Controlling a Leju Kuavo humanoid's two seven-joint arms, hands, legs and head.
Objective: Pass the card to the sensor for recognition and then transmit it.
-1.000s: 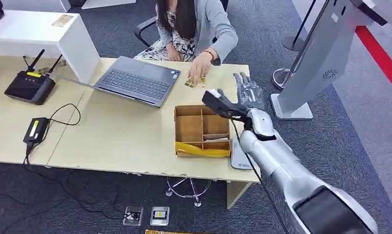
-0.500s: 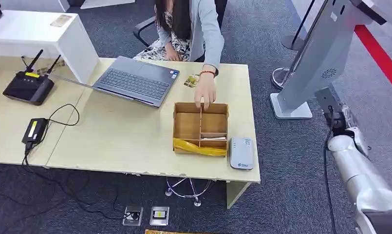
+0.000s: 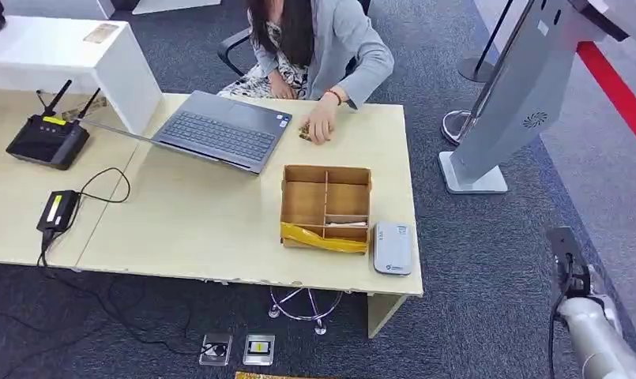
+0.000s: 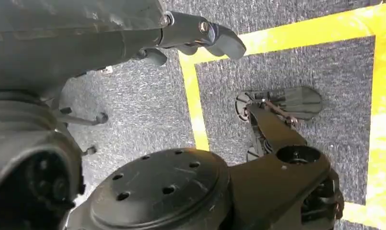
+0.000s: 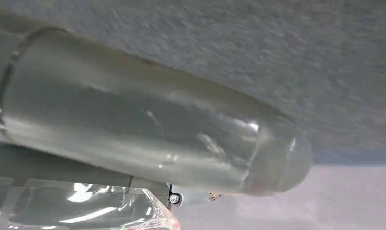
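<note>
Silver right arm (image 3: pixel 595 339), black cable (image 3: pixel 558 316)

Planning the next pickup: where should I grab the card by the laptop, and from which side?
Probably its near edge, from above on the box side. The card lies flat on the table, mostly under the person's hand, so it needs uncovering first.

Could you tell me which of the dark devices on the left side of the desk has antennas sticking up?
The router farther back, nearer the white box; the black adapter closer to the front edge has just a cable.
</note>
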